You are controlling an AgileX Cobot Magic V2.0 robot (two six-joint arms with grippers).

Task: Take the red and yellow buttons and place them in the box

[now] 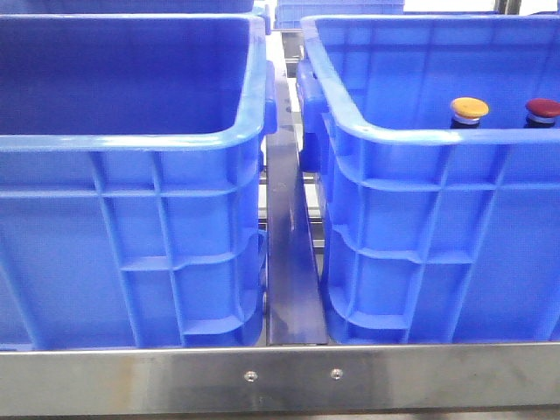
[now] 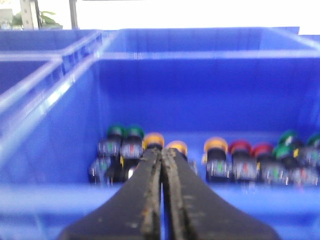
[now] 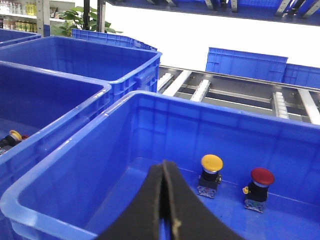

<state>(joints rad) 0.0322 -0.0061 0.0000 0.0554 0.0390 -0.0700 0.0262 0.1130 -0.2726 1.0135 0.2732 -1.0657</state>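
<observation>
Buttons, one yellow-capped and one red-capped, stand inside the right-hand blue crate with neither arm holding anything.

Seen from the front, the yellow button (image 1: 469, 109) and the red button (image 1: 542, 109) stand upright, side by side and a little apart, on the floor of the right crate (image 1: 411, 136), while the left crate (image 1: 131, 140) shows nothing inside from this angle. The right gripper (image 3: 163, 192) hovers over that crate with its fingers pressed together, empty, the yellow button (image 3: 211, 172) and red button (image 3: 261, 186) ahead of it. The left gripper (image 2: 161, 172) is likewise closed on nothing, aimed at a blurred supply bin (image 2: 200, 90) holding a row of mixed buttons (image 2: 220, 160). If the right crate is the box, one pair looks placed; any further picking has not begun.
</observation>
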